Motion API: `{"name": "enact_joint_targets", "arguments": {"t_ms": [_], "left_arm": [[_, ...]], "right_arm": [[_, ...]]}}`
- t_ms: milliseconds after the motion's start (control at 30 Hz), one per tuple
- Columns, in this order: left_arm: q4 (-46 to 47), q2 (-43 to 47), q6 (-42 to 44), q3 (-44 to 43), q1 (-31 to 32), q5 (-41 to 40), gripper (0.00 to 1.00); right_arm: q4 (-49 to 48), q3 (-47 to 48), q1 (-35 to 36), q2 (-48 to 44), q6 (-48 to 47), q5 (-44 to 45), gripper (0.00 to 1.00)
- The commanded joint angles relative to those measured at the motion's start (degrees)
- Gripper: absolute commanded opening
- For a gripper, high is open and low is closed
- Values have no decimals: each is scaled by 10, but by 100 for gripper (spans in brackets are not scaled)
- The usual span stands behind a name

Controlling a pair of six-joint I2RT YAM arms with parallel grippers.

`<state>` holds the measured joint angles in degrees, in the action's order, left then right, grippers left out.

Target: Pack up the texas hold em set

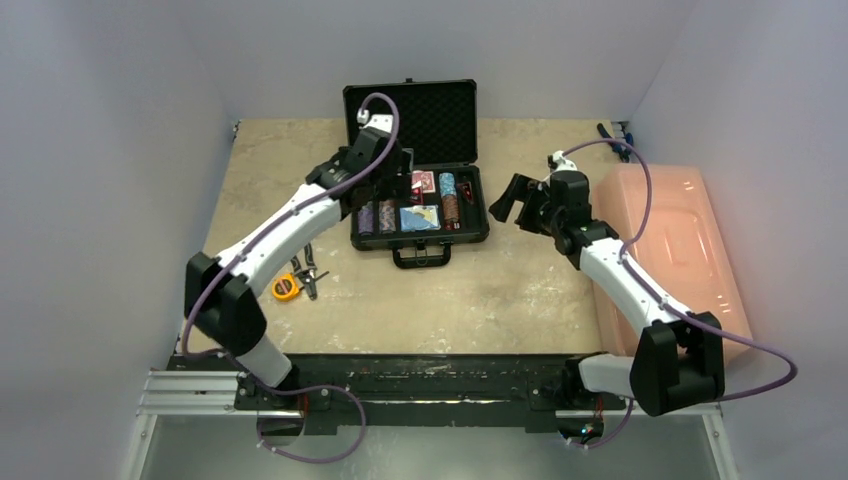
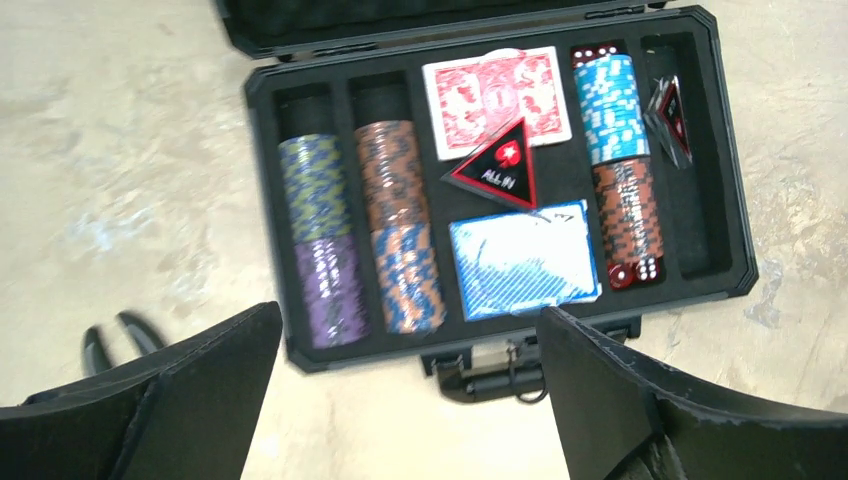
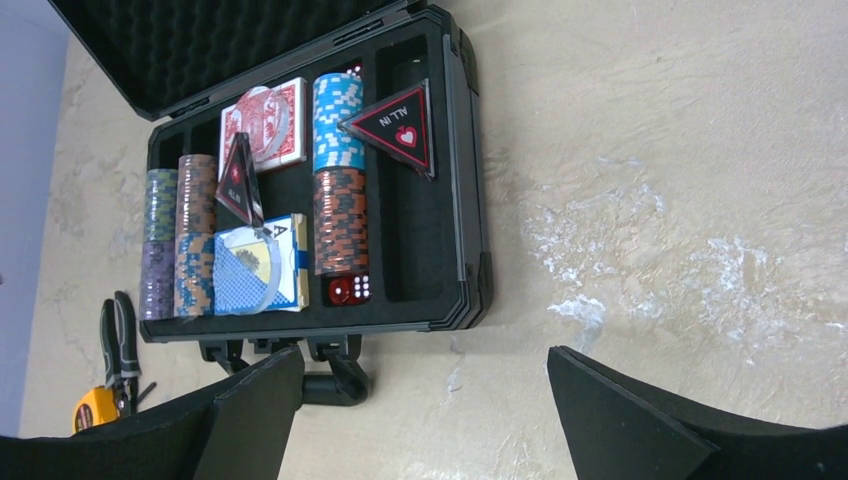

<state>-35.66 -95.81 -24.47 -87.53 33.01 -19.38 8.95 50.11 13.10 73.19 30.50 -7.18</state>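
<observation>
The briefcase (image 1: 420, 240) sits open on the table (image 1: 500, 300), chip stacks (image 2: 322, 240) and card decks (image 2: 497, 95) inside. Pliers (image 1: 310, 272) and tape measure (image 1: 287, 287) lie to its left, the bin (image 1: 670, 250) to its right.

I see the black briefcase (image 2: 268, 200) open on the bench (image 2: 120, 150). Chip stacks (image 2: 315, 240) lie in its slots, and an ALL IN marker (image 2: 497, 165) is propped between the red deck (image 2: 497, 95) and the blue deck (image 2: 522, 258).
</observation>
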Motion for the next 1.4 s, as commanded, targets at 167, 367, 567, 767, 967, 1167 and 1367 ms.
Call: {"name": "enact_joint_targets", "arguments": {"t_ms": [167,367,567,767,967,1167,1367], "left_arm": [[-65,203,9,127,-3,-92,100],[-144,327,-4,159,-3,-63,100],[-212,402,35,167,-4,-73,100],[-173,445,69,252,-3,-75,100],[-165,456,78,267,-3,-49,100],[-159,470,85,277,-4,-33,100],[-152,487,85,280,-3,-14,100]], "right_arm": [[-13,3,3,-56,-1,11,99],[15,42,2,-66,5,7,99],[30,96,2,-65,35,0,99],[31,143,2,-56,70,-13,99],[28,193,2,-33,98,-32,99],[17,246,3,6,126,-47,99],[22,323,3,79,159,-55,99]]}}
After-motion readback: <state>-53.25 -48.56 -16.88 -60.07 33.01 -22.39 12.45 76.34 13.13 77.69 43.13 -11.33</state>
